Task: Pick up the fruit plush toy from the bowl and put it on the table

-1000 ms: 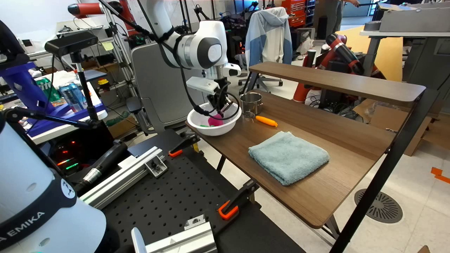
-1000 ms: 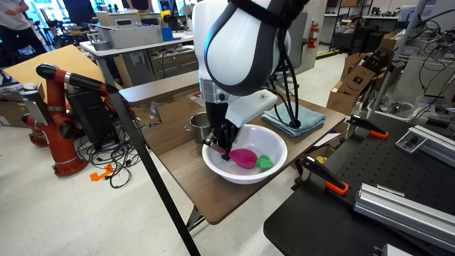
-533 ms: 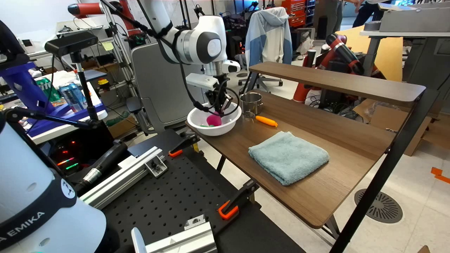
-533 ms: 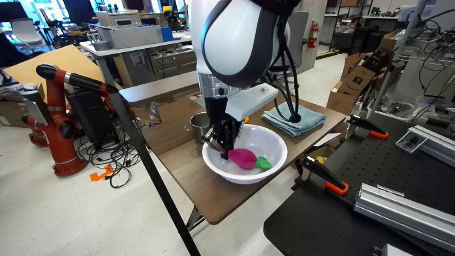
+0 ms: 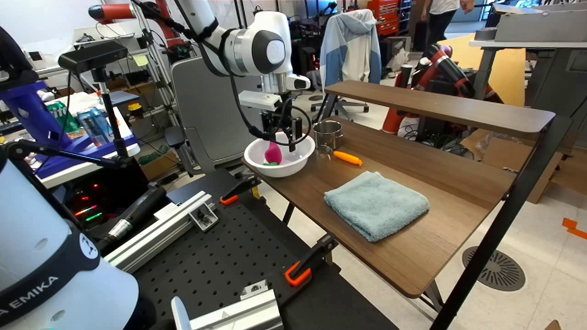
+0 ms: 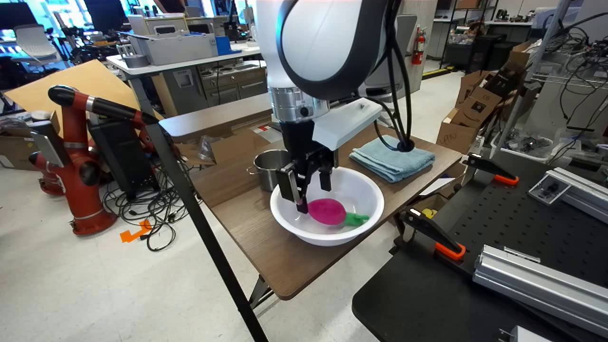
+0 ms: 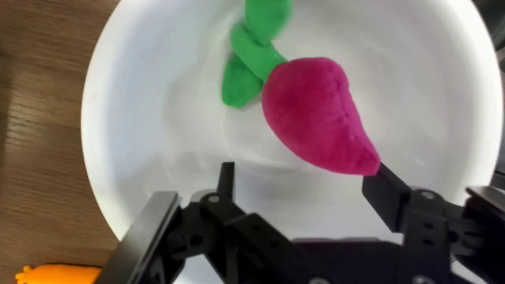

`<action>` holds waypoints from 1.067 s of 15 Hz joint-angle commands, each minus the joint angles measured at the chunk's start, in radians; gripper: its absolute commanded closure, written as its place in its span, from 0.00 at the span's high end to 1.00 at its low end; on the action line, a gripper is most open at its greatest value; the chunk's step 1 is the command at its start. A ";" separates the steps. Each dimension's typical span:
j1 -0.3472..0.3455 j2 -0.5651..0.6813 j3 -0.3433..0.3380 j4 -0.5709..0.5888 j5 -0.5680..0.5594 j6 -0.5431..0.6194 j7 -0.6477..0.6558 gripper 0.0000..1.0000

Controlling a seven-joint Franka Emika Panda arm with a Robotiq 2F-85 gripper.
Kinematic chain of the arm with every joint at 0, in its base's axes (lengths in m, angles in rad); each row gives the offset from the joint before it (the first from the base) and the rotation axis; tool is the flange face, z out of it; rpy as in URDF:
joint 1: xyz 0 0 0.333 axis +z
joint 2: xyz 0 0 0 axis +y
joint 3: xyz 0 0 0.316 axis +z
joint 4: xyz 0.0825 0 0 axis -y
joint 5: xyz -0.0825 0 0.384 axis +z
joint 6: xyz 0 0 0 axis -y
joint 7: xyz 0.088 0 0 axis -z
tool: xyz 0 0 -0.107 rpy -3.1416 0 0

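A pot [image 5: 328, 136] flanks the bowl [image 7: 130, 118]; the spread end effector [image 7: 302, 178] perhaps touches the toy [image 7: 313, 114].

In an exterior view, on the long brown wooden surface [image 5: 458, 215], the pear-shaped pink plush toy [image 5: 273, 153] is in the round white bowl [image 5: 285, 171]; the square blue cloth [image 5: 377, 206] lies nearer, right.
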 commanded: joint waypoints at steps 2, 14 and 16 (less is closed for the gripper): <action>0.007 -0.040 0.006 -0.042 -0.039 -0.053 -0.001 1.00; 0.033 -0.014 0.041 -0.040 -0.075 -0.143 -0.039 0.51; 0.032 -0.012 0.042 -0.038 -0.083 -0.146 -0.044 0.36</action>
